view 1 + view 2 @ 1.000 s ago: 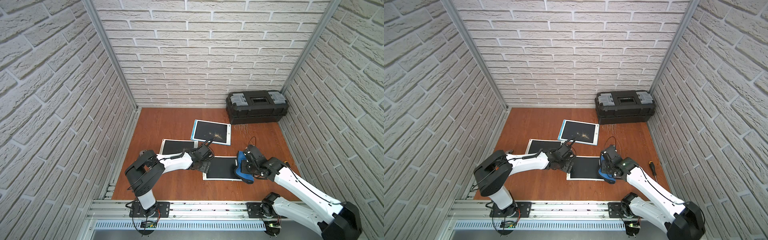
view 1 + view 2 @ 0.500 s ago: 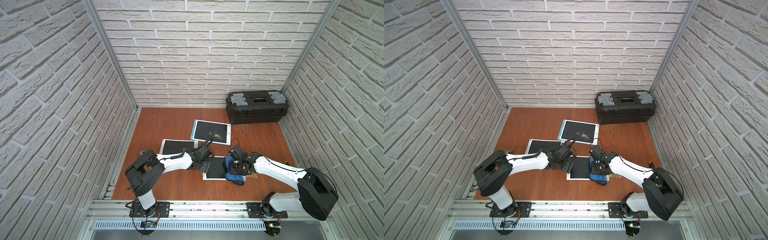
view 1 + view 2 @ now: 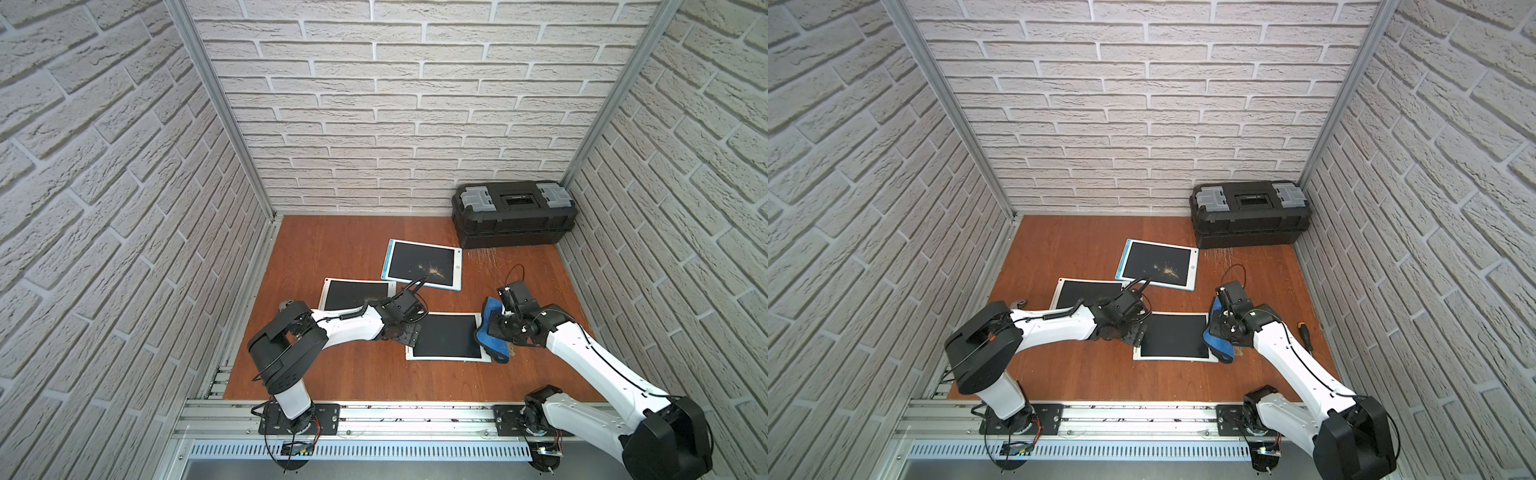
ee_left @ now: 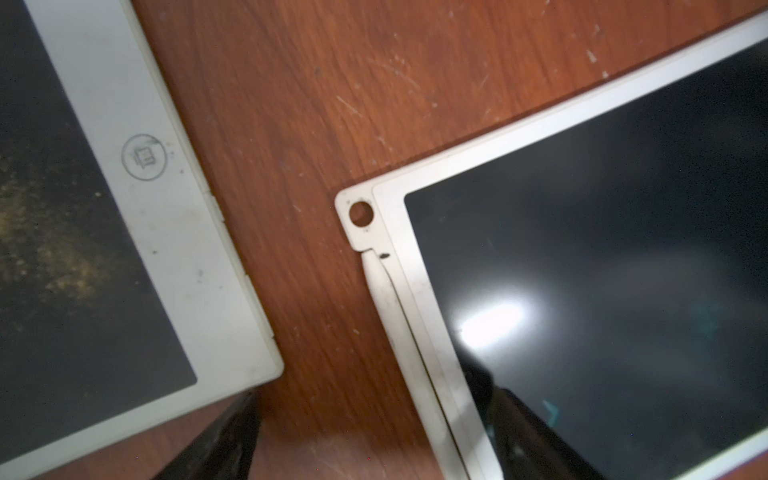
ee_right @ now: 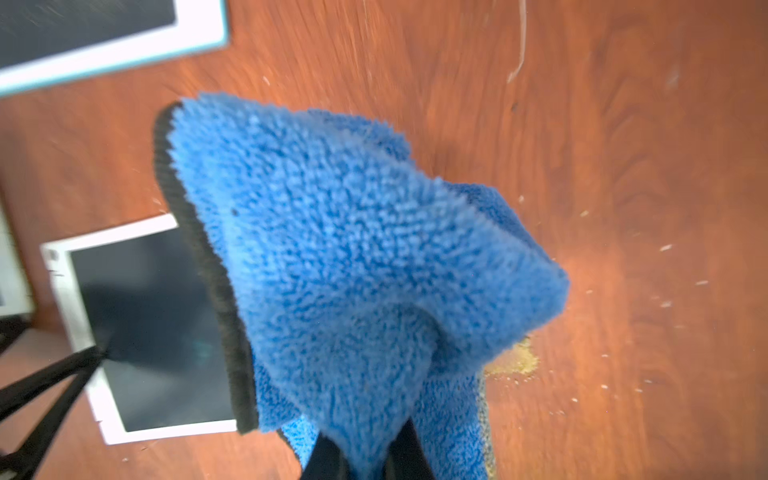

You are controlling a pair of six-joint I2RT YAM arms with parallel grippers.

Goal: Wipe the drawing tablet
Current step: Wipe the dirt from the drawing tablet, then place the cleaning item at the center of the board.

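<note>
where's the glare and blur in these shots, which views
Left wrist: white glare patch on the near tablet screen, soft focus overall. Right wrist: cloth fairly sharp, table and blue-rimmed tablet smeared by blur. Both top views: sharp and evenly lit.

Circled bin-like icon (image 4: 144, 157) on dusty tablet (image 4: 178, 257) bezel. No words legible; toolbox (image 3: 513, 220) label (image 3: 518, 200) too small.

Black-hemmed blue microfibre cloth (image 5: 353, 249); white-framed drawing tablet (image 3: 446, 336), black screen; reddish-brown wood-grain table (image 3: 353, 374); black plastic toolbox (image 3: 513, 222), grey latches.
</note>
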